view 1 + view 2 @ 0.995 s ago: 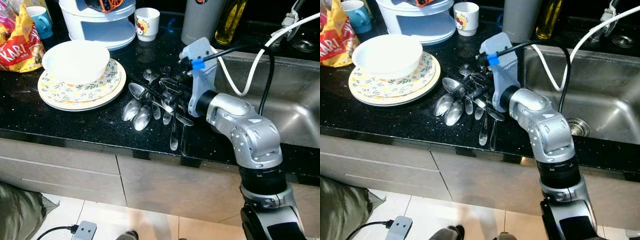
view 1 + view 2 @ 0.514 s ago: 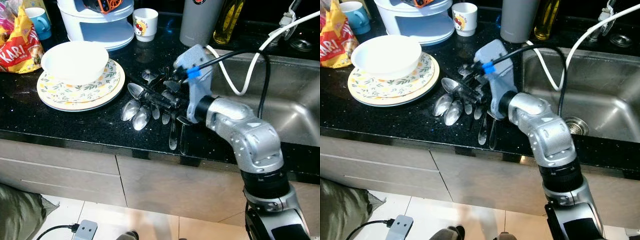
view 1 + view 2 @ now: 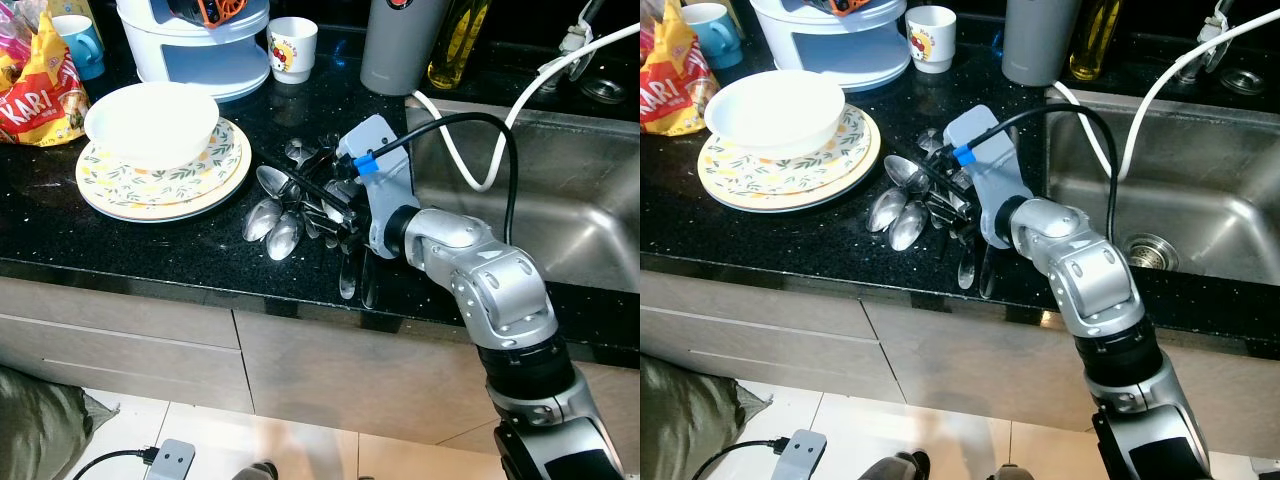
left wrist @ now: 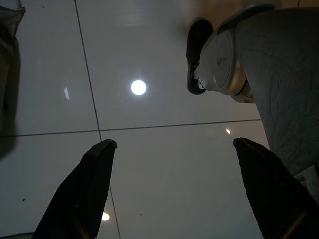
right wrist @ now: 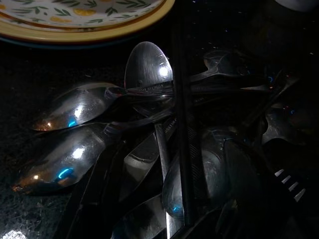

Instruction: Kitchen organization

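Observation:
A pile of steel spoons, forks and knives [image 3: 290, 215] lies on the black counter [image 3: 130, 255], just right of the plates. My right gripper [image 3: 322, 198] reaches in from the sink side, low over the pile, with its black fingers open among the handles. The right wrist view looks closely at spoon bowls [image 5: 75, 104] and crossed handles, with one dark finger [image 5: 92, 199] at the side. My left gripper [image 4: 174, 189] hangs open over a white tile floor, with nothing between its fingers.
A white bowl [image 3: 152, 120] sits on stacked floral plates [image 3: 200, 180] left of the cutlery. At the back stand a white cup [image 3: 292, 45], a white appliance [image 3: 195, 50], a grey canister [image 3: 400, 45], an oil bottle [image 3: 460, 40] and a snack bag [image 3: 35, 90]. The steel sink [image 3: 570, 200] is at right.
My right gripper has dropped lower and moved a little left, deeper into the cutlery pile. The cutlery itself has hardly shifted.

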Available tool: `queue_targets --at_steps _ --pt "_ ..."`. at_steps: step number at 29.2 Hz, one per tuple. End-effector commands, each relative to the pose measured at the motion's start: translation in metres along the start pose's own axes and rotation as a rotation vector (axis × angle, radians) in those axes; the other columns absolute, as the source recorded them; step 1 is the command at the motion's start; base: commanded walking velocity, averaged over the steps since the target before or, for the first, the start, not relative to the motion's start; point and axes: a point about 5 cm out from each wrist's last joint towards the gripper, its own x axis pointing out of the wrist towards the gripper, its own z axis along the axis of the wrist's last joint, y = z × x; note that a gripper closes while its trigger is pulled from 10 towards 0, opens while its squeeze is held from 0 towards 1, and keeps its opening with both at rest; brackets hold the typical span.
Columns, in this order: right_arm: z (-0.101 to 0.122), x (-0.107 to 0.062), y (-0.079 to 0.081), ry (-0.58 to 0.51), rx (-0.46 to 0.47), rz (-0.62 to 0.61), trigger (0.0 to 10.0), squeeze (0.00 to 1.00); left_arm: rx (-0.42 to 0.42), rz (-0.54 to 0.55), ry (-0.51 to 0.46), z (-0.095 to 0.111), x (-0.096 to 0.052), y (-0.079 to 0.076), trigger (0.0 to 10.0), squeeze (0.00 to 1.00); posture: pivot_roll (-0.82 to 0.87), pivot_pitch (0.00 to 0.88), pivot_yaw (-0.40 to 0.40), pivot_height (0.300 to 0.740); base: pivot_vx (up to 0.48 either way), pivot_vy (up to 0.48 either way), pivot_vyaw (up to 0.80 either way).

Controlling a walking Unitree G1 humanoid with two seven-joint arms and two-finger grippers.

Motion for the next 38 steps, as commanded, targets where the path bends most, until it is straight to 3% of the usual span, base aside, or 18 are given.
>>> queue_targets --at_steps 1,2,3,4,5,19,30,38 --pt "-0.011 0.001 0.001 0.056 0.019 0.000 10.0 0.00 0.001 -0.024 0.036 -0.010 0.000 -0.008 10.0 0.00 0.03 0.136 -0.042 0.740 0.000 0.000 0.00" --pt "-0.011 0.001 0.001 0.056 0.019 0.000 10.0 0.00 0.001 -0.024 0.036 -0.010 0.000 -0.008 10.0 0.00 0.03 0.136 -0.042 0.740 0.000 0.000 0.00" --pt "-0.011 0.001 0.002 0.059 0.028 0.008 3.6 0.00 0.001 -0.025 0.036 -0.010 0.000 -0.008 10.0 0.00 0.03 0.137 -0.042 0.740 0.000 0.000 0.00" --pt "-0.011 0.001 0.002 0.059 0.028 0.008 3.6 0.00 0.001 -0.025 0.036 -0.010 0.000 -0.008 10.0 0.00 0.03 0.137 -0.042 0.740 0.000 0.000 0.00" --pt "-0.012 0.001 0.002 0.062 0.036 0.012 0.0 0.00 -0.001 -0.026 0.036 -0.010 0.000 -0.009 10.0 0.00 0.03 0.139 -0.045 0.740 0.000 0.000 0.00" --pt "-0.008 0.002 -0.003 0.044 0.061 -0.022 0.0 0.00 -0.008 -0.026 0.034 -0.010 0.000 -0.010 10.0 0.00 0.03 0.141 -0.044 0.740 0.000 0.000 0.00" --pt "0.017 -0.004 -0.019 -0.135 0.137 -0.070 0.0 0.00 -0.006 -0.027 0.028 -0.007 0.001 -0.010 10.0 0.00 0.03 0.135 -0.035 0.740 0.000 0.000 0.00" --pt "0.022 -0.012 -0.029 -0.187 0.137 -0.093 0.0 0.00 -0.001 -0.025 0.027 -0.006 0.001 -0.008 10.0 0.00 0.03 0.133 -0.030 0.740 0.000 0.000 0.00"
